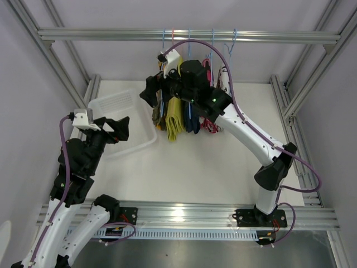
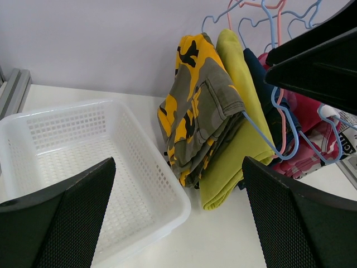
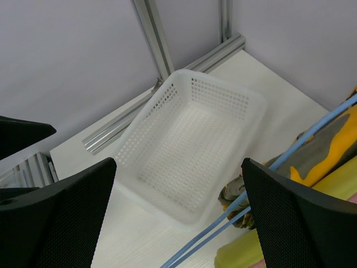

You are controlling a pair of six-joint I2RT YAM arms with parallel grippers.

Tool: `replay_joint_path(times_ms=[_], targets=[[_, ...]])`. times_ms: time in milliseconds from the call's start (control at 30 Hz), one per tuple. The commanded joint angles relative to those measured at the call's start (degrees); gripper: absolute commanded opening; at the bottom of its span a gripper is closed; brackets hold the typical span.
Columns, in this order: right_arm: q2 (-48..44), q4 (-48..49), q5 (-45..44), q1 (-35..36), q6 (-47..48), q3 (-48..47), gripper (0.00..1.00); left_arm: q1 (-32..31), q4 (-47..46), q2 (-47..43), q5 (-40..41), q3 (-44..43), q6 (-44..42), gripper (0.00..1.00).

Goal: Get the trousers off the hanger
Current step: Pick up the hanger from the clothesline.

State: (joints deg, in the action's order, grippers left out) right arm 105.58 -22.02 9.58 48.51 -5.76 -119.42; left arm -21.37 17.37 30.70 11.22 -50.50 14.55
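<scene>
At the back of the worktop (image 1: 223,167), five small pairs of trousers hang on wire hangers (image 2: 262,17) from an aluminium rail (image 1: 268,37): camouflage trousers (image 2: 198,106) leftmost, then yellow (image 2: 240,67), navy (image 2: 259,70), pink-red patterned (image 2: 304,111) and newspaper-print (image 2: 348,137). The right end effector (image 1: 152,89), fingers wide apart and empty, sits beside the camouflage pair. The left end effector (image 1: 118,129), likewise spread and empty, hovers over the white perforated basket (image 2: 67,109).
</scene>
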Motion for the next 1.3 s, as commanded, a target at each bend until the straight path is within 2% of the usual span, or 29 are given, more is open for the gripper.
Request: replay_joint_path(times_ms=[0, 600, 700, 933, 1267], targets=[[-5.9, 5.4, -2.8, 0.3, 2.1, 3.3, 0.99, -0.4, -0.1, -0.4, -1.5, -2.4, 0.2, 1.00], [-2.3, 9.0, -9.4, -1.9, 2.3, 5.5, 1.00, -0.5, 0.1, -0.3, -2.7, -2.7, 0.4, 0.99], [-0.6, 9.9, -7.1, -3.5, -0.1, 4.8, 1.00, -0.5, 0.2, 0.1, -3.3, -2.6, 0.7, 0.99], [3.0, 13.7, 5.6, -7.7, -9.0, 3.4, 0.99, -0.5, 0.3, 0.7, -3.9, -2.8, 0.5, 0.99], [5.2, 19.4, 12.8, -8.3, -13.4, 3.7, 0.85, -0.6, 0.7, 1.3, -5.2, -3.1, 0.6, 0.99]])
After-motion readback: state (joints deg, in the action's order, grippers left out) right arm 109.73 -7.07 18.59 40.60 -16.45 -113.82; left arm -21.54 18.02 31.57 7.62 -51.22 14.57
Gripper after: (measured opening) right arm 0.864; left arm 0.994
